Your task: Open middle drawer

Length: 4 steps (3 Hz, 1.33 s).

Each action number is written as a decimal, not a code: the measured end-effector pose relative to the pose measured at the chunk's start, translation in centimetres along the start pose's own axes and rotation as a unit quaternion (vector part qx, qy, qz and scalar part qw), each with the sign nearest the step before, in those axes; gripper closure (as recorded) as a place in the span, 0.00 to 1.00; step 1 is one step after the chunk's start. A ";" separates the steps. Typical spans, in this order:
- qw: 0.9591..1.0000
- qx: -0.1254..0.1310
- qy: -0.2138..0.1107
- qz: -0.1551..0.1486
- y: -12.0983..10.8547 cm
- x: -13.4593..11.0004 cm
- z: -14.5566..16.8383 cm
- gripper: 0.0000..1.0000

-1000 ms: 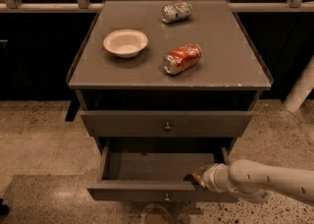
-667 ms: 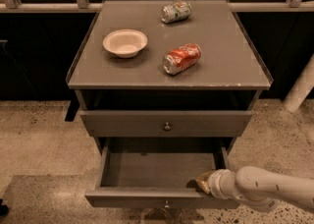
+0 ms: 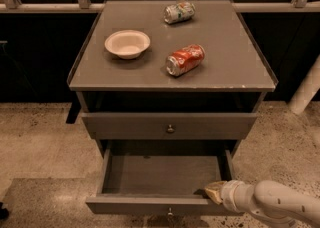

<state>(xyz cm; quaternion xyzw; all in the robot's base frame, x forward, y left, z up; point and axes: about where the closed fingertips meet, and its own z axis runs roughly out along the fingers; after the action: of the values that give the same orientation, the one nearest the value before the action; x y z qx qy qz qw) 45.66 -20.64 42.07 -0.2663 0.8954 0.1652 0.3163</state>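
Low down, middle drawer [image 3: 160, 176] stands well out under the top drawer [image 3: 125, 126]; gripper [image 3: 215, 191] sits at its front right corner, and I cannot tell whether it grips.

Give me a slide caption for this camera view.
Middle drawer open, gripper at its front right edge; bowl, red can, silver can on the cabinet.

middle drawer [image 3: 150, 174]: smooth, matt grey panels, painted look
knob [image 3: 170, 213]: small, shiny metal
cabinet top [image 3: 225, 62]: matt grey, smooth
bowl [image 3: 127, 43]: pale, matt, paper-like
red can [image 3: 185, 59]: glossy metal, dented
silver can [image 3: 179, 12]: shiny metal, crumpled
gripper [image 3: 214, 192]: at the middle drawer's front right corner, dull tan
arm [image 3: 275, 203]: smooth white shell, slight sheen
floor [image 3: 40, 137]: speckled, stone-like
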 end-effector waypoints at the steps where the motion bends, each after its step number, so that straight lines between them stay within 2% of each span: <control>1: 1.000 0.002 -0.028 -0.012 0.2 -1.3 -0.8 0.58; 2: 0.996 0.010 -0.077 -0.037 0.8 -4.5 -3.9 0.35; 3: 0.996 0.013 -0.087 -0.033 0.9 -4.8 -4.5 0.12; 4: 0.996 0.013 -0.087 -0.033 0.9 -4.8 -4.5 0.00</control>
<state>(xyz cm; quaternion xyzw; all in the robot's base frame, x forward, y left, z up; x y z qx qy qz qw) 46.09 -20.19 48.70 -0.2760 0.8572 0.1656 0.4020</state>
